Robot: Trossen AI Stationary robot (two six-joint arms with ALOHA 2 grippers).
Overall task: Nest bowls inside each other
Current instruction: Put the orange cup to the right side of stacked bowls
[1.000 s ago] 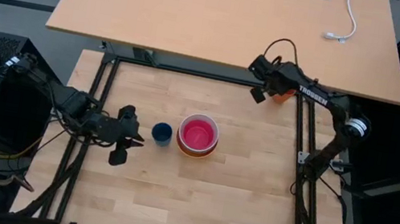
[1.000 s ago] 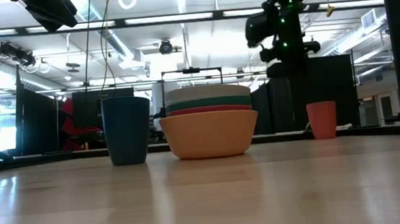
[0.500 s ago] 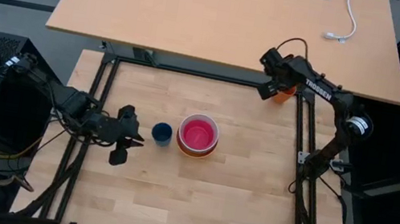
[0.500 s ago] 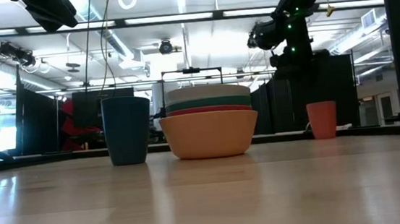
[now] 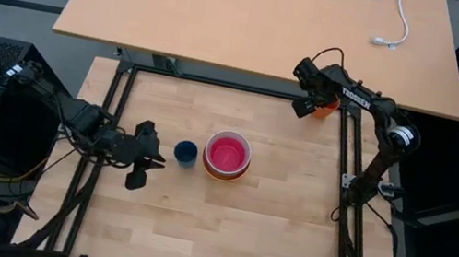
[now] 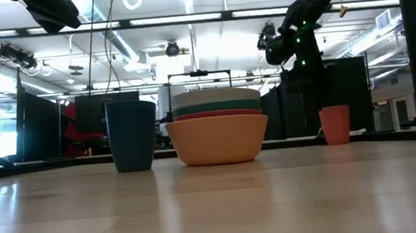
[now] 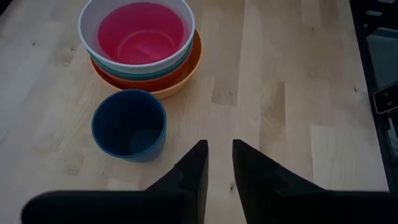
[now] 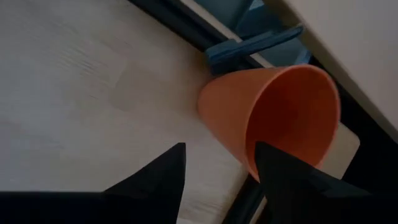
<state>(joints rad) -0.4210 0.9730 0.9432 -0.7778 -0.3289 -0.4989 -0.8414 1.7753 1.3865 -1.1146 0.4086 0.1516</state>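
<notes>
The bowls sit nested in one stack mid-tabletop, pink innermost, beside a blue cup, while the left gripper waits nearly closed and empty to their left, and the right gripper hangs open over the far right corner by an orange cup.

Five round plastic bowls are being counted in one nested stack, alongside one dark blue cup and one orange cup.
</notes>
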